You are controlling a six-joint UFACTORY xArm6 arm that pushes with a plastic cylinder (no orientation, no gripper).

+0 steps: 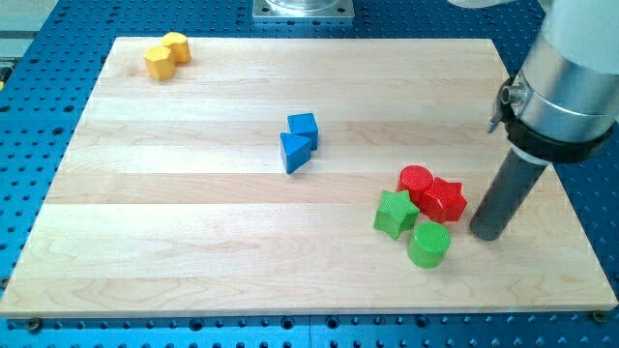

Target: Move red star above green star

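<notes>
The red star (444, 199) lies on the counter (193, 242), touching the green star's (395, 214) right side, with the red cylinder (416, 180) against its upper left. It looks light, rigid and free-sliding. No pincer is fitted; my tip (487, 235) stands just right of it. Push a flat flank. The arm's upper part is cut off.

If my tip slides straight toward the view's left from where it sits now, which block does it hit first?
Most likely the red star. My tip sits just to its right, slightly lower in the view, so it may only clip the star's lower edge, or meet the green cylinder instead. Depth is hard to judge.
</notes>
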